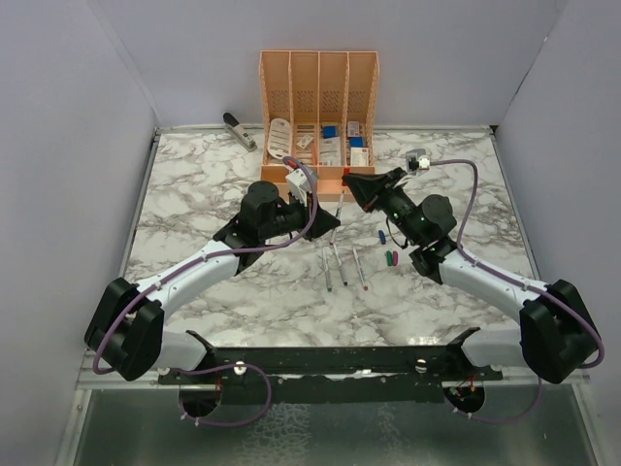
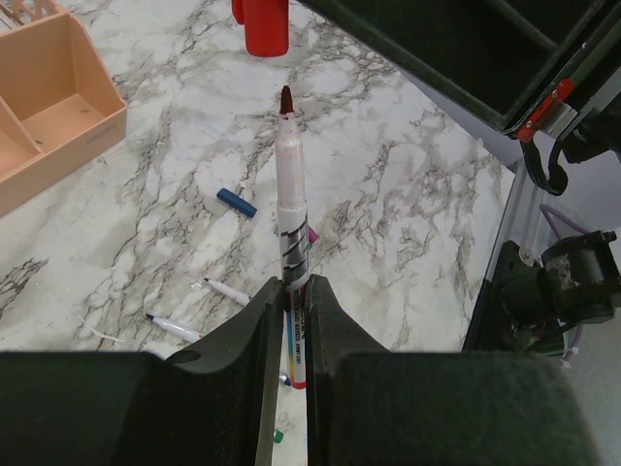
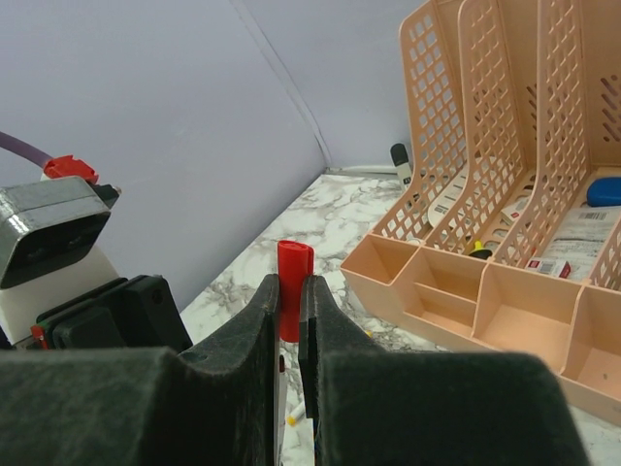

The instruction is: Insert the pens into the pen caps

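Observation:
My left gripper is shut on a grey-white pen whose dark red tip points away from me. Just beyond that tip, apart from it, hangs a red pen cap, and my right gripper is shut on it. In the top view the two grippers face each other in front of the organizer, left and right. Three more pens lie side by side on the marble. Blue, green and magenta caps lie to their right.
An orange organizer with white stationery stands at the back centre, its low front trays close to my right gripper. A grey stapler lies at the back left. Grey walls enclose the marble table.

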Controlling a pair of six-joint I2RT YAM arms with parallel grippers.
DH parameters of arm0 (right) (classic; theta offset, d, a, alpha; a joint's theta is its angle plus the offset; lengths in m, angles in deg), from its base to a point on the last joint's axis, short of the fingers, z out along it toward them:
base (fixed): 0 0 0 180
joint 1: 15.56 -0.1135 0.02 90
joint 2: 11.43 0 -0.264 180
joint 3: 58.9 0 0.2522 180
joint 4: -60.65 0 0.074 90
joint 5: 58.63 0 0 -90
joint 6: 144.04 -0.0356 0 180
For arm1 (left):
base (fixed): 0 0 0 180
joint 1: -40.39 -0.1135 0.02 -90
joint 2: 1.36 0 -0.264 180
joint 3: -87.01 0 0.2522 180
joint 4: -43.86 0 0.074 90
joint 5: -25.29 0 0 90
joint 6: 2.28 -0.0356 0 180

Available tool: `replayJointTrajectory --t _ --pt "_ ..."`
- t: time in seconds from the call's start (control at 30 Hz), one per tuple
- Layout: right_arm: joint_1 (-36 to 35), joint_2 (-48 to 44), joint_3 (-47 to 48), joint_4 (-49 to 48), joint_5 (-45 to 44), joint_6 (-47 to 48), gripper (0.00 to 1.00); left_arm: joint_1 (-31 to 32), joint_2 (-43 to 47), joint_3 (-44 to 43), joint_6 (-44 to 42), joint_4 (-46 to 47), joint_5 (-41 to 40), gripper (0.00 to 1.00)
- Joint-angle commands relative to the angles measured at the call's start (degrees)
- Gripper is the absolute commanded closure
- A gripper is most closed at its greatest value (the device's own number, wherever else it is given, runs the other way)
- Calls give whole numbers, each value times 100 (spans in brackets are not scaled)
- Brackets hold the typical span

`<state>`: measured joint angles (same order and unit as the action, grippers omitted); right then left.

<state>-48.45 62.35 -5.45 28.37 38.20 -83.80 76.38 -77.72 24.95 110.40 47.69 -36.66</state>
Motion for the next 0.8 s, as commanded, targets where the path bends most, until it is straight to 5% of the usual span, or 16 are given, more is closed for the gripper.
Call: replayJointTrajectory --t 0.0,0.77 --pt "-8 61 119 197 138 25 99 -22 124 19 -78 221 -33 100" --pt "-8 136 294 28 -36 -26 99 -56 -130 -62 -145 184 59 100"
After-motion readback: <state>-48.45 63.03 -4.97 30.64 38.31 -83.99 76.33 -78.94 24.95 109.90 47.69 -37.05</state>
